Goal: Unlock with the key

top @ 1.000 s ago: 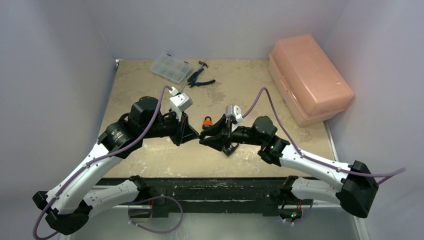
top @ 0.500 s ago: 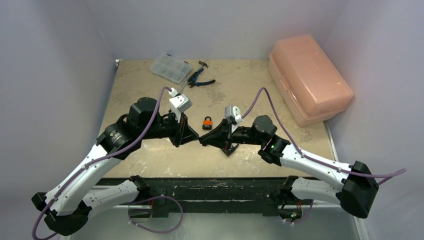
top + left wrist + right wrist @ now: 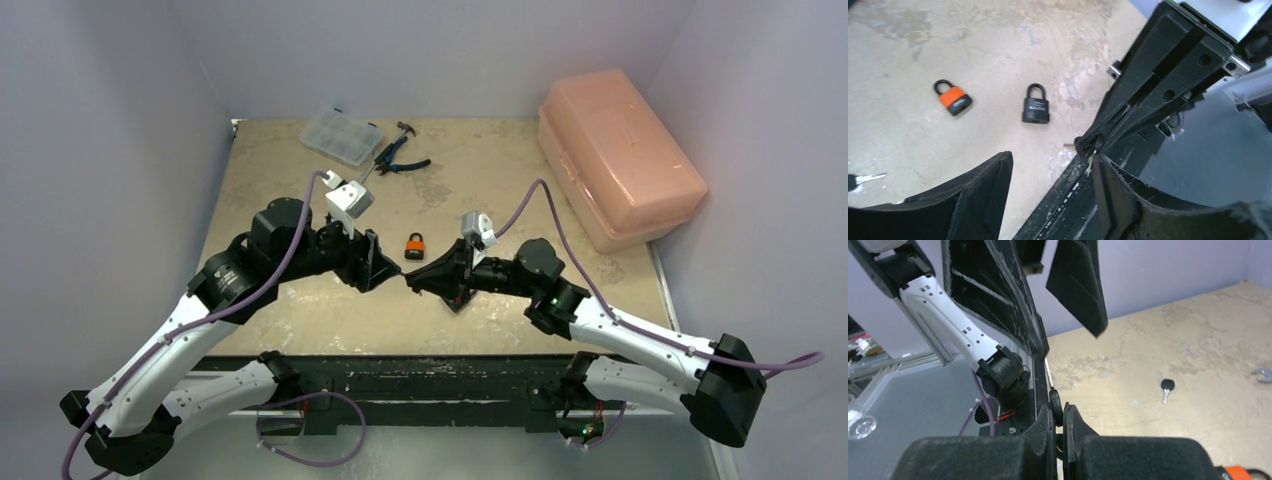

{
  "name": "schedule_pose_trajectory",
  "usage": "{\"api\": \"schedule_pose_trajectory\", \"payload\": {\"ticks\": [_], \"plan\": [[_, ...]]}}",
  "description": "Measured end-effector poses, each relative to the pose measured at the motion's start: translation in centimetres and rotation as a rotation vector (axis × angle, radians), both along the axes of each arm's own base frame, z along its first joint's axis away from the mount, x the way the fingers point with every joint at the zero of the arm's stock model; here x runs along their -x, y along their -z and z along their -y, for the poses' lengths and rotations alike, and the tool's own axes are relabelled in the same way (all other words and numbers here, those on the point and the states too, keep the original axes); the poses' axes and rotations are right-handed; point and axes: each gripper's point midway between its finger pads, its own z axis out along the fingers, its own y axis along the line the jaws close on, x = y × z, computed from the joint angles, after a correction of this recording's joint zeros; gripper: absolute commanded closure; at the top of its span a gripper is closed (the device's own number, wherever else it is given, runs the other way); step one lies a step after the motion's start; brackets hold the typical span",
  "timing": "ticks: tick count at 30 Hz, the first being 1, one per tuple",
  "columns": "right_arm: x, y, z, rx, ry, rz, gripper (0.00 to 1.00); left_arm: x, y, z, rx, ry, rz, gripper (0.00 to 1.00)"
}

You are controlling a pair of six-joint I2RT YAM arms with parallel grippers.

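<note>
right gripper point(image 3: 1058, 412): pinching key point(image 3: 1055, 401), held out toward left
left gripper point(image 3: 1052, 162): wide apart, likely lined up to receive
black padlock point(image 3: 1036, 107): flat, untouched

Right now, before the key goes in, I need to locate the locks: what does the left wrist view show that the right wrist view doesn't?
Only left wrist: the black padlock and the whole orange padlock, lying apart on the table. Only right wrist: a silver tool tip at its right edge and the left arm's white link. Both: the right gripper shut on the held key, and a loose key on the table.
</note>
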Motion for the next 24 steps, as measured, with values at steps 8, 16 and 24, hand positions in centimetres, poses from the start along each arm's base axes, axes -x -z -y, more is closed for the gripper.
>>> {"api": "schedule_pose_trajectory", "payload": {"ticks": [8,16,24], "plan": [[-1.4,2.7,2.3,0.009,0.187,-0.175,1.0,-2.1,0.3,-1.4,-0.042,-0.14,0.033,0.14],[-3.6,3.5,5.4,0.012,0.425,-0.311,1.0,-4.4,2.5,-1.7,-0.117,-0.228,0.019,0.14],[-4.5,3.6,8.5,-0.021,0.587,-0.368,1.0,-7.9,9.4,-1.0,-0.278,-0.346,-0.1,0.14]]}}
